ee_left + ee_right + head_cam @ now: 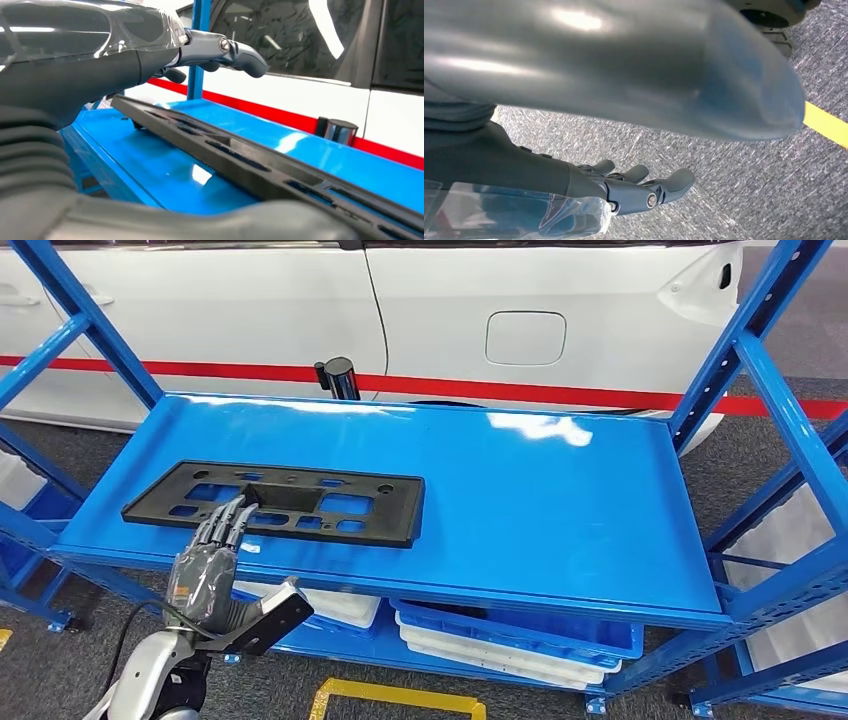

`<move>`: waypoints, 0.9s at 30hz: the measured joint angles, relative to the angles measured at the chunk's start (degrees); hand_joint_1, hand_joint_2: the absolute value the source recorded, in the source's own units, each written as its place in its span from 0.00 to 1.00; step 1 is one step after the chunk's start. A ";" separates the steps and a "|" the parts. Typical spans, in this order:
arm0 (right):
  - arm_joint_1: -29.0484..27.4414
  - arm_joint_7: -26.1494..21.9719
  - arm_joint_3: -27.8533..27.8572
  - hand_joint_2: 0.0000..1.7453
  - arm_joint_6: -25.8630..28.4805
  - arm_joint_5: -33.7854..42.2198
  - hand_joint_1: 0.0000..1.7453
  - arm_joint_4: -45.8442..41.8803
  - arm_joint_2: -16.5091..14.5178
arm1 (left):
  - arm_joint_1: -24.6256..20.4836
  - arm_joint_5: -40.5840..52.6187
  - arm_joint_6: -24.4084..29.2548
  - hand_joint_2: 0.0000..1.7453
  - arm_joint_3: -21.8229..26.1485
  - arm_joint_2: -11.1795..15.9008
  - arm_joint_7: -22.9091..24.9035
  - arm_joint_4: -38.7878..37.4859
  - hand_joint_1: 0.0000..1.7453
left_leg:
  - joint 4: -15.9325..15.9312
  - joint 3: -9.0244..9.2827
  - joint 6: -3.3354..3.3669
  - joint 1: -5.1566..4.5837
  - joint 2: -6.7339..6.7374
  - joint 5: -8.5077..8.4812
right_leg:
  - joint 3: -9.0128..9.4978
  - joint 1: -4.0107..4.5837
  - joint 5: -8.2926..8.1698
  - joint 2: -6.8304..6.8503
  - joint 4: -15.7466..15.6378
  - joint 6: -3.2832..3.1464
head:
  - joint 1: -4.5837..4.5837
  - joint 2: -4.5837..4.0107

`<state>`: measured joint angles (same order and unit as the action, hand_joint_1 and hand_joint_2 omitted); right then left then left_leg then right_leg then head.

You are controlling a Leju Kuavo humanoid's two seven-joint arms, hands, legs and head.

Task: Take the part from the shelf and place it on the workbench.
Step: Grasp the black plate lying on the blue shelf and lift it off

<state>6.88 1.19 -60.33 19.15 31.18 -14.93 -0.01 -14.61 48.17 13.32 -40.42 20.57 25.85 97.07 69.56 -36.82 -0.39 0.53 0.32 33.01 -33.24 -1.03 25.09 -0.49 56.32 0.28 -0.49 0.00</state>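
1. My left hand (208, 570) is stretched out over the near edge of the flat black plastic panel with rectangular cut-outs (280, 502). Its fingers are apart and nothing is grasped yet; the fingertips (236, 508) lie over the panel's near rail. Whether they touch it I cannot tell.
2. The panel lies flat on the left half of the glossy blue metal shelf deck (540, 500), close to the front lip.
3. My main worry: the panel is long and thin, and I am reaching it near one end. Gripped there it would likely droop, twist out of my fingers, or drag along the slick deck.
4. It could also snag on the blue rack upright (95, 330) as it comes out.
5. My right hand (634, 187) hangs beside me over the grey carpet (734, 165), fingers loosely extended, holding nothing.
6. Around me: a white car body with a red stripe (560, 320) behind the rack, stacked white and blue trays (500, 640) on the lower level, and yellow floor tape (395, 698).
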 joint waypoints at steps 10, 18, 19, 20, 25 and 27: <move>0.04 0.06 0.00 0.00 -0.17 -0.10 0.00 0.00 -0.01 | -0.25 -1.36 -0.01 1.00 0.42 0.27 0.65 -0.01 0.00 | -15.32 5.82 1.92 -0.64 -0.02 -8.45 | 0.71 0.05 0.35 -0.32 -0.29 1.57 | 0.02 0.00; 0.01 0.43 0.00 0.00 -0.30 -0.48 0.00 0.00 0.05 | -0.45 -2.80 -0.11 1.00 1.43 1.03 0.78 -0.04 0.00 | -16.07 6.48 3.26 -0.52 0.04 -9.04 | -6.41 0.15 7.10 -0.09 15.49 2.14 | 0.21 0.00; 0.05 0.43 0.00 0.00 -0.33 -0.51 0.00 0.00 0.07 | -0.48 -2.96 -0.16 1.00 1.60 1.23 0.78 -0.05 0.00 | -16.01 6.58 3.17 -0.51 0.01 -8.95 | -4.62 0.13 4.99 -0.06 11.77 2.07 | 0.21 0.00; 0.12 0.43 -0.01 0.00 -0.35 -0.53 0.00 0.00 0.09 | -0.52 -3.11 -0.20 1.00 1.81 1.45 0.77 -0.07 0.00 | -15.91 6.65 3.01 -0.53 -0.01 -8.82 | -2.42 0.12 3.05 -0.01 7.21 1.96 | 0.21 0.00; 0.39 0.59 -0.02 0.00 -0.38 -0.58 0.00 0.00 0.10 | -0.96 -3.83 -0.41 1.00 2.75 2.72 0.71 -0.23 0.00 | -15.41 6.39 1.83 -0.78 -0.07 -8.31 | 0.95 0.38 0.56 0.07 -0.36 0.85 | 0.16 0.00; 0.46 0.60 -0.02 0.00 -0.41 -0.60 0.00 0.00 0.11 | -1.18 -4.27 -0.61 1.00 3.00 3.34 0.71 -0.35 0.00 | -13.45 5.51 1.20 -0.54 -0.06 -6.98 | 0.97 0.22 0.41 0.07 -0.48 0.37 | 0.08 0.00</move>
<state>7.35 1.79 -60.35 18.74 30.58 -14.93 0.10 -15.79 43.90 12.70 -37.42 23.91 26.56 96.72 56.11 -31.32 0.81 -0.01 0.26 26.03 -32.27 -0.81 25.50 -0.42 55.84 0.65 -0.42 0.00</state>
